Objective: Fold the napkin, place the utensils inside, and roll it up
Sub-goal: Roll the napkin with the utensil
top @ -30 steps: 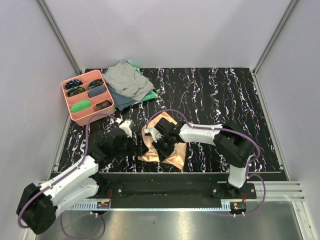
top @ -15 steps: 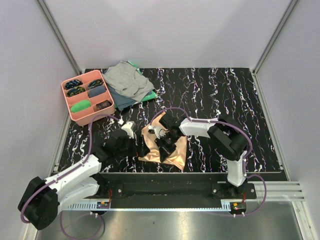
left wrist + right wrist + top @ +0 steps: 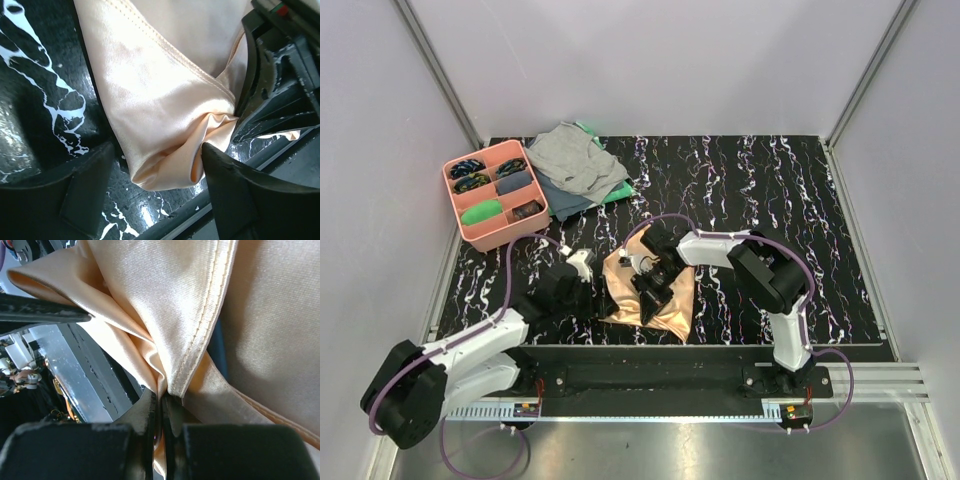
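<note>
The desk (image 3: 770, 180) is seen whole from above its near edge. The napkin (image 3: 670, 310), shared by all views, is filmed closely by both wrist cameras.

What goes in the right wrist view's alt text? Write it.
The right gripper is pinched shut on a gathered fold of the peach satin napkin, whose stitched hem runs down into the jaws. Cloth fills most of the frame.
</note>
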{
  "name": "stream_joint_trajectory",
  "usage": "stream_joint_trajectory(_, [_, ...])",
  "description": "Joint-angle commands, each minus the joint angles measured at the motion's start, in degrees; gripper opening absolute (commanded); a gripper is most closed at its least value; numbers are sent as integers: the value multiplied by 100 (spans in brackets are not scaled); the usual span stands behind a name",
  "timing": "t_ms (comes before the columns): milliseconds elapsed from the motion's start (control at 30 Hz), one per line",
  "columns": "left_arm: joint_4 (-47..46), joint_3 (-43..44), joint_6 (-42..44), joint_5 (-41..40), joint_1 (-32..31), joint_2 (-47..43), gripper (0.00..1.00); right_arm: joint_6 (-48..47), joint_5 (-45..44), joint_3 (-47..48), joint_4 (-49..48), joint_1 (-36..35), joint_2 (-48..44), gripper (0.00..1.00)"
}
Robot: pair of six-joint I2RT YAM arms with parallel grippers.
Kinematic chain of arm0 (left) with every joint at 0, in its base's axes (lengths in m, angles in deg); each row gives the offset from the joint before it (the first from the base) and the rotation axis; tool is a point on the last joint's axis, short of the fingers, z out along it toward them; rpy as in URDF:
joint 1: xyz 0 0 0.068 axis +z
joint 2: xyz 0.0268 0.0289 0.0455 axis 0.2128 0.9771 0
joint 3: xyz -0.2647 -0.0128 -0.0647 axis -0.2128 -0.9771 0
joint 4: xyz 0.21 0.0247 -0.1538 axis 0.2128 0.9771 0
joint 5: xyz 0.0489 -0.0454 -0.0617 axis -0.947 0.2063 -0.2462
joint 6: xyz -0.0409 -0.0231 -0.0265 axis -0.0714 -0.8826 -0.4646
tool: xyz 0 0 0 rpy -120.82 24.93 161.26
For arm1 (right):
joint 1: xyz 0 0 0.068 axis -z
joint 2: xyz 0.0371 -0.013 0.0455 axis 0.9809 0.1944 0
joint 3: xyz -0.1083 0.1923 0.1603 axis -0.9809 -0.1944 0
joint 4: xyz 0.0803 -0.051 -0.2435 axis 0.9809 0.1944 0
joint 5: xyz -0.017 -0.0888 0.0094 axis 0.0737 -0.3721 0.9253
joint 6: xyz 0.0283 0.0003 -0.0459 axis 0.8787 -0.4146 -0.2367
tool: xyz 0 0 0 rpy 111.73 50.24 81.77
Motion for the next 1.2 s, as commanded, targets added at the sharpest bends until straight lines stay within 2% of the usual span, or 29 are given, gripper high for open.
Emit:
stream_joint_trajectory(0, [-359, 3, -82, 97, 15, 201, 69, -188, -215, 77, 287, 61, 258, 0])
stream_joint_trajectory(133, [-394, -14, -117, 35, 15, 237, 53, -206, -188, 121, 322, 78, 302, 0])
stream_joint_trajectory(167, [-420, -23, -126, 26, 15, 254, 47, -206, -171, 121, 313, 96, 302, 0])
stream_joint_trajectory(233, [-447, -32, -109, 35, 15, 307, 42, -206, -179, 139, 322, 96, 302, 0])
stream_joint_trajectory(267, [-421, -23, -100, 26, 15, 324, 35, -197, -188, 139, 322, 104, 284, 0])
stream_joint_trajectory(333, [-385, 21, -47, 26, 15, 412, 28, -180, -197, 156, 322, 113, 241, 4])
stream_joint_trajectory(467, [-254, 118, 76, 9, 15, 553, 12, -92, -311, 139, 313, 148, -13, 21])
stream_joint_trajectory(500, [-149, 196, 85, -35, 15, 614, 5, -57, -346, 139, 313, 149, -93, 26])
stream_joint_trajectory(533, [-122, 223, 93, -35, 15, 649, 2, -22, -390, 104, 322, 149, -163, 38])
stream_joint_trajectory(567, [-69, 267, 111, -44, 15, 719, 0, 5, -521, 86, 313, 157, -355, 44])
stream_joint_trajectory(600, [62, 372, 120, -87, 15, 764, 0, 66, -609, 51, 322, 157, -488, 50])
stream_joint_trajectory(633, [141, 425, 137, -97, 15, 790, 0, 66, -715, -45, 305, 149, -628, 62])
stream_joint_trajectory(800, [449, 680, 155, -167, 15, 1019, 0, 356, -1996, -414, 287, 140, -1753, 75])
stream_joint_trajectory(933, [695, 926, 190, -132, 33, 1221, 0, 733, -3016, -792, 252, 43, -2640, 79])
stream_joint_trajectory(1167, [1029, 1321, 287, 43, 121, 1739, 0, 1656, -4203, -1179, 410, -527, -3064, 80])
